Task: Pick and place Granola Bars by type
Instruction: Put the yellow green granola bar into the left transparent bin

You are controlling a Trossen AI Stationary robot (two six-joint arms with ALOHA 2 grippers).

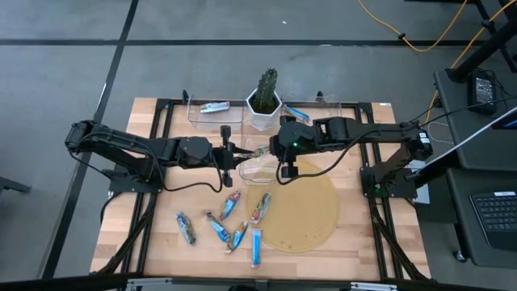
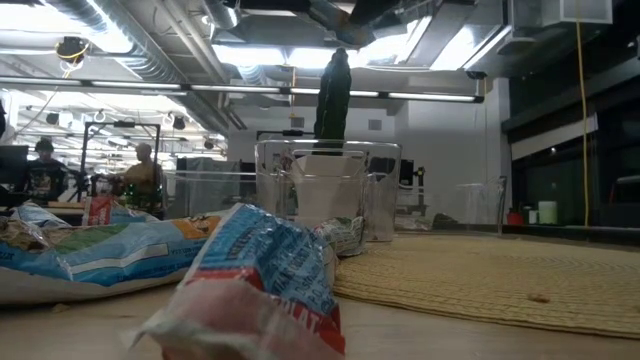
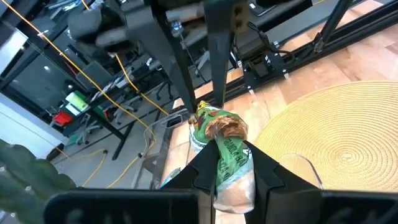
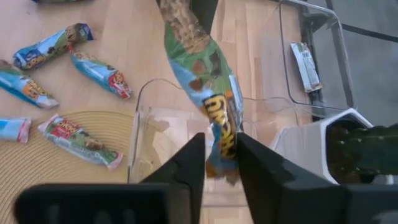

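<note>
A green-and-brown wrapped granola bar hangs in the air between my two grippers, above a clear bin. My left gripper reaches in from the left and is shut on one end of it. My right gripper comes from the right, slanting down. Its fingers stand a little apart on either side of the bar's other end; whether they touch it, I cannot tell. Several more bars, mostly blue, lie on the table's near left. My left gripper pinches the bar's left end between its two fingers, the wrapper bunched there. The fingers come nearly level from the table's left and lie along the bar. The bar sticks out beyond the fingertips toward my right gripper, lifted clear of the table and the bin.
A round woven mat covers the table's middle right, with one bar on its edge. At the far edge a cactus in a white pot stands between two clear bins, the left holding a silvery bar, the right a blue one.
</note>
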